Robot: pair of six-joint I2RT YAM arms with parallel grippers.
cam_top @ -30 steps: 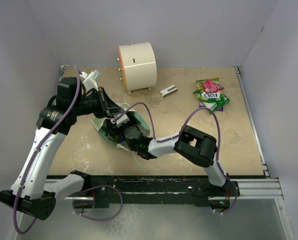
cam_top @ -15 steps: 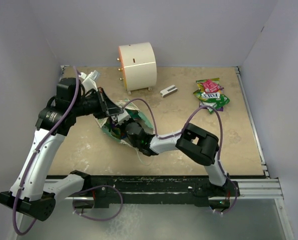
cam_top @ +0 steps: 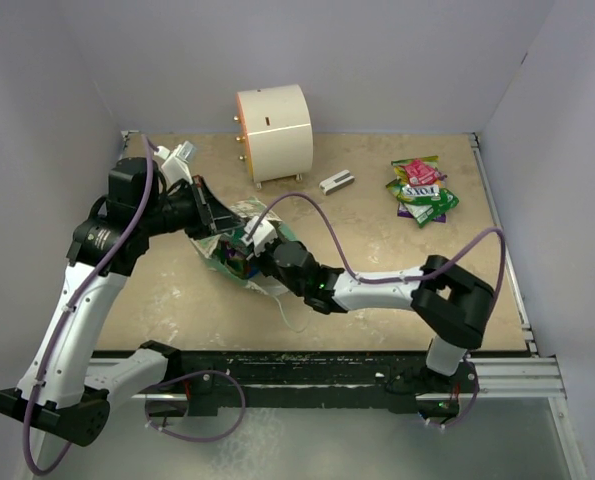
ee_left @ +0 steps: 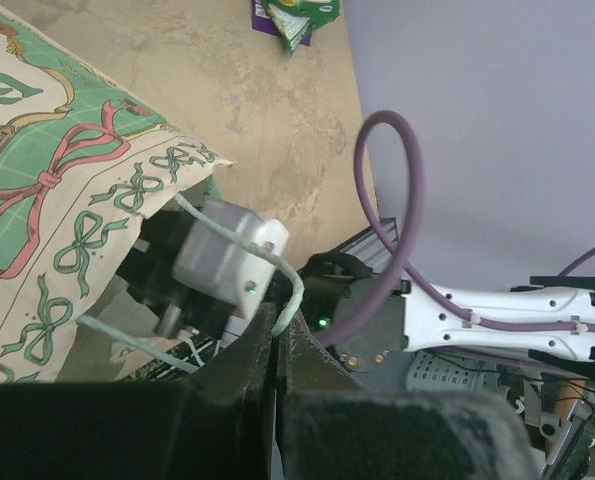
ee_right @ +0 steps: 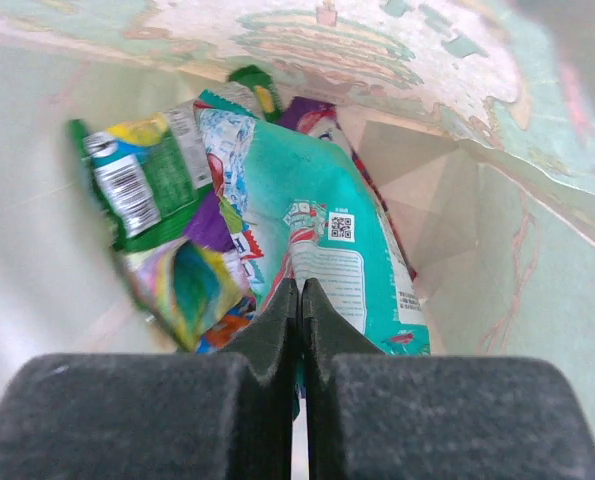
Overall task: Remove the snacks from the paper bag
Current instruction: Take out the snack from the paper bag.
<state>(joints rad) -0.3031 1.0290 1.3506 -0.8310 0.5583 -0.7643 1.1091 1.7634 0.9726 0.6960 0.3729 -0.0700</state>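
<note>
Top external view: you are drawing the right gripper [cam_top: 249,246] further back towards the mouth of the paper bag [cam_top: 235,210] than half a second ago. Its elbow is swinging out, away from the bag, and the forearm is pulling back nearly flat from the opening. The bag is lying on its side as before, shifted only slightly. The left gripper [cam_top: 205,212] is still holding up the bag's upper lip. A pile of snacks [cam_top: 420,190] is lying well apart from the bag, to its far right, and is showing no change.

Left wrist view: the fingers are sitting pressed together. The bag's thin loop handle [ee_left: 290,285] is running down into the seam between them, so I am judging the left gripper clamped on that handle. The right arm's wrist is passing under the bag's patterned wall into the opening.

Right wrist view: the camera is looking down the bag's white interior. The fingers are lying together, tips resting at the near edge of a teal packet [ee_right: 322,225]; a fold of it is pinched between them. A green packet [ee_right: 137,180] and a purple packet [ee_right: 214,225] are lying beside it, all deep inside the bag.

Judgement: the right gripper has now closed on the teal packet, so withdrawing it is the step in hand. Several are still waiting to come out.
</note>
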